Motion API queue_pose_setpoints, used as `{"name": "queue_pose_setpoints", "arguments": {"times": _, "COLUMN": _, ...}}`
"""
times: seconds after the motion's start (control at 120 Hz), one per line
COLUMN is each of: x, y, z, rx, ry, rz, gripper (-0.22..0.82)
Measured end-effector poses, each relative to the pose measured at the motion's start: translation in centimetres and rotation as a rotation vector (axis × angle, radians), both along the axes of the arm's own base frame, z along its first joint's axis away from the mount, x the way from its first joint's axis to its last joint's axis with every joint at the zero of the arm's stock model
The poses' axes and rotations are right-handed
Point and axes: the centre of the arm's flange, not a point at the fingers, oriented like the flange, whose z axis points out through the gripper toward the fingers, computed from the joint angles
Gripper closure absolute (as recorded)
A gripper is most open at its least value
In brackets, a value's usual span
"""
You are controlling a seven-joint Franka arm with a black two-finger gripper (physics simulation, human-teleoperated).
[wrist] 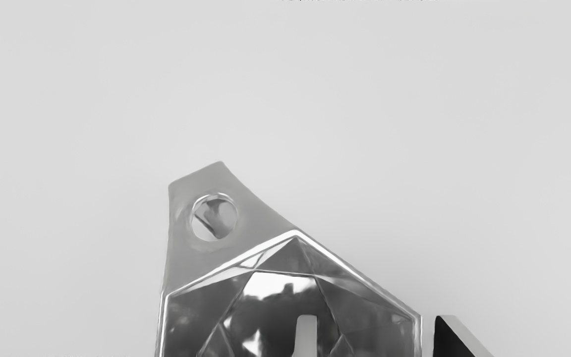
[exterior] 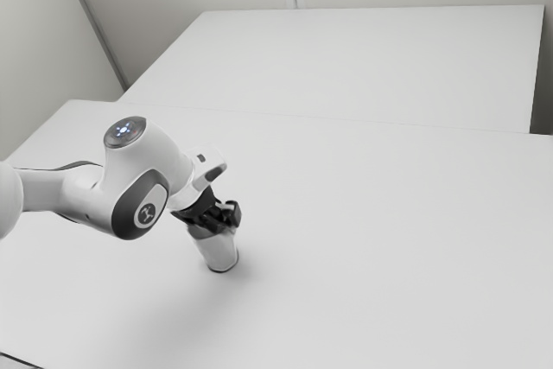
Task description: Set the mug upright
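My gripper point(exterior: 214, 217) is at the top of the silver mug point(exterior: 219, 251), which stands on its base on the table in the exterior view, with a slight slant to its outline. In the wrist view, the mug's shiny, many-sided inside point(wrist: 275, 312) faces the camera, and its handle point(wrist: 216, 253) with a round hole sticks out from one side. The gripper point(wrist: 372, 337) stands open across the mug's wall: one fingertip is over the mouth, the other, dark one just outside the rim with a narrow gap.
The white table point(exterior: 380, 239) extends around the mug. Behind it lies a second white table surface point(exterior: 363, 58), with pale walls beyond. A dark edge crosses the near left corner of the exterior view.
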Motion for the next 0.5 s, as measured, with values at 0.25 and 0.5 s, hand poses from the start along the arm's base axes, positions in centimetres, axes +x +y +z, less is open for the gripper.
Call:
{"name": "queue_pose_setpoints", "arguments": {"times": 0.25, "x": 3.7, "y": -0.7, "z": 8.0, "rx": -0.023, "ry": -0.076, "rz": 0.031, "gripper": 0.14}}
{"name": "queue_pose_setpoints", "arguments": {"times": 0.5, "x": 9.8, "y": 0.0, "z": 31.0, "rx": -0.030, "ry": -0.050, "rz": 0.058, "gripper": 0.05}}
